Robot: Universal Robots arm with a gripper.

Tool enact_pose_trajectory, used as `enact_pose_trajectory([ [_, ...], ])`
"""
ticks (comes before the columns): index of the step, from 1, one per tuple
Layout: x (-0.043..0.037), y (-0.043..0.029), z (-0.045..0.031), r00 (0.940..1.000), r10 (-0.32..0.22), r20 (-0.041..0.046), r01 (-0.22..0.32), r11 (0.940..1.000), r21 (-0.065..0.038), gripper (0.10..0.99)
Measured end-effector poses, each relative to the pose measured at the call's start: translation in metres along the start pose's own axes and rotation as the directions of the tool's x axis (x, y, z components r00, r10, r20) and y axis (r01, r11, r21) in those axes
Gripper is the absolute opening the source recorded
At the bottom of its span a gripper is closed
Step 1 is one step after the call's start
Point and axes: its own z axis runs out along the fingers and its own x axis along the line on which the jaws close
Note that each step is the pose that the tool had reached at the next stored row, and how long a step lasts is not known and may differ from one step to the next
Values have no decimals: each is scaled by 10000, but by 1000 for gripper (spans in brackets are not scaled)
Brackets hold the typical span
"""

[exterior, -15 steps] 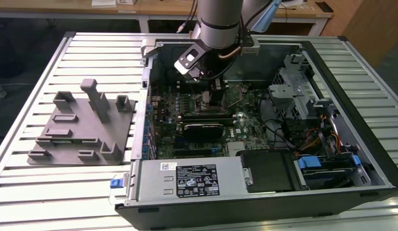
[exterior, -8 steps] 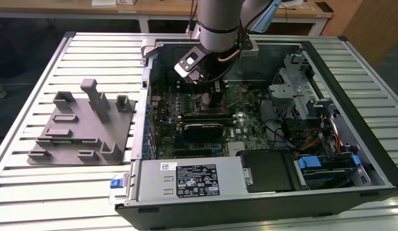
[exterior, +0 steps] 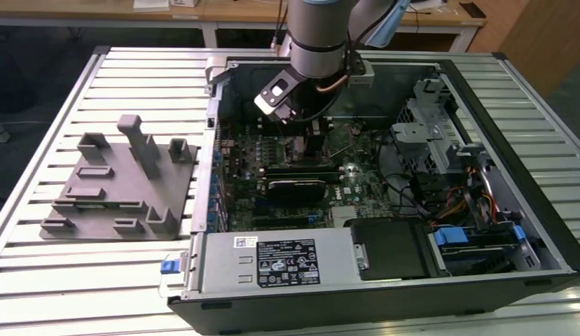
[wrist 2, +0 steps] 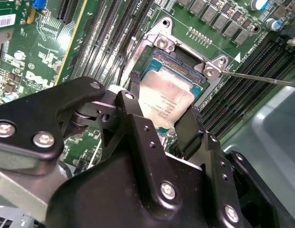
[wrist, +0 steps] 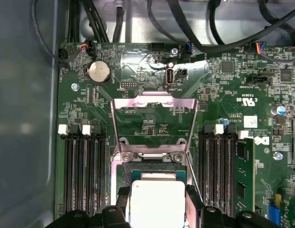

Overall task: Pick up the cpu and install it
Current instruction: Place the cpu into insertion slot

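Note:
The cpu [wrist 2: 166, 97], a flat square chip with a silvery top, lies level in the motherboard socket [wrist 2: 183, 59] or just above it; which one I cannot tell. My gripper [wrist 2: 162, 113] reaches down into the open computer case [exterior: 514, 175], its two black fingers [wrist 2: 134, 95] against opposite edges of the chip. In the first wrist view the cpu [wrist: 157, 199] shows between the same fingers [wrist: 122, 199], below the raised metal load plate [wrist: 154, 107]. The thin socket lever [wrist 2: 261, 78] stands out to one side. The arm [exterior: 318, 42] comes down over the far part of the motherboard.
A grey plastic fixture [exterior: 122, 185] with upright posts sits on the slatted table at the exterior view's left. Memory slots [wrist: 83, 171] flank the socket. A black heatsink block [exterior: 295, 187], the power supply [exterior: 271, 262] and a drive cage [exterior: 440, 133] crowd the case.

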Motion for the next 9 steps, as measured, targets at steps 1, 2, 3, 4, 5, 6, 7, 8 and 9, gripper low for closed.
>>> enact_pose_trajectory([
  [1,0,0,7,10000,-34,1,34,10000,0,541],
  [2,0,-1,14,10000,-94,-1,94,10000,-1,541],
  [3,0,-1,19,9998,-183,-1,183,9998,-1,541],
  [4,0,-1,24,9996,-291,-2,291,9996,-2,541],
  [5,0,-3,30,9993,-361,-3,361,9993,-3,541],
  [6,0,-6,37,9992,-391,-3,391,9992,-3,541],
  [7,1,-9,44,9992,-401,-2,401,9992,-2,541],
  [8,1,-13,54,9992,-402,-1,402,9992,-1,541],
  [9,1,-18,65,9992,-402,-2,402,9992,-1,541],
])
